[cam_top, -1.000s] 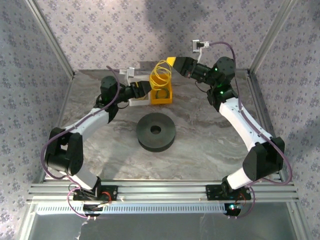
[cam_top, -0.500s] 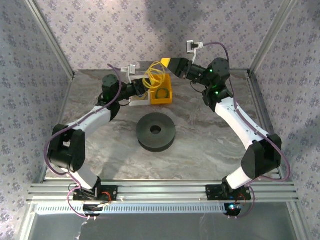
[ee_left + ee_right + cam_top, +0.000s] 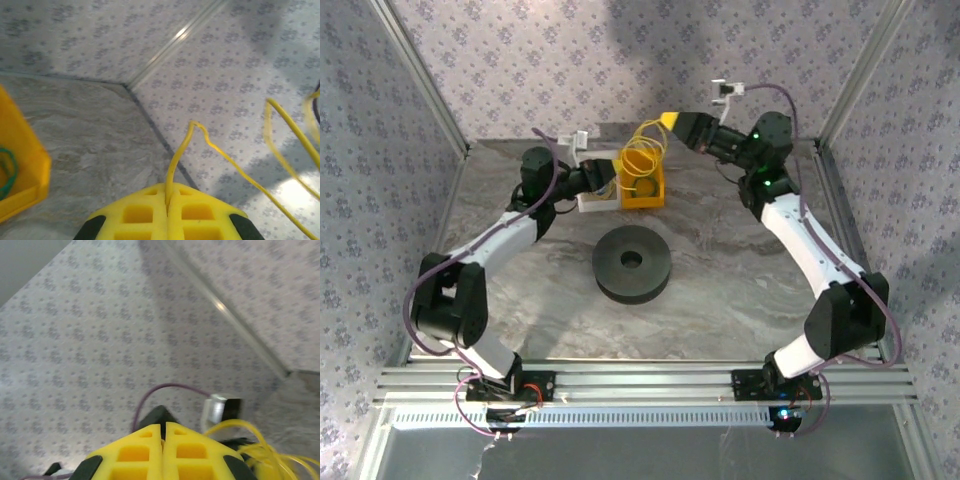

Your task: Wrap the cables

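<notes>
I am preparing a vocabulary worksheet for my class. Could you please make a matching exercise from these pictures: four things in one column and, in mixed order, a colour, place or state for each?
Things:
1. spool
2. cable
3. bin
4. left gripper

Descriptions:
A. shut, pinching something thin
B. yellow box at the far side of the table
C. dark grey, round, at the middle of the table
D. yellow, string-thin, in loops

Pairs: 1-C, 2-D, 3-B, 4-A
</notes>
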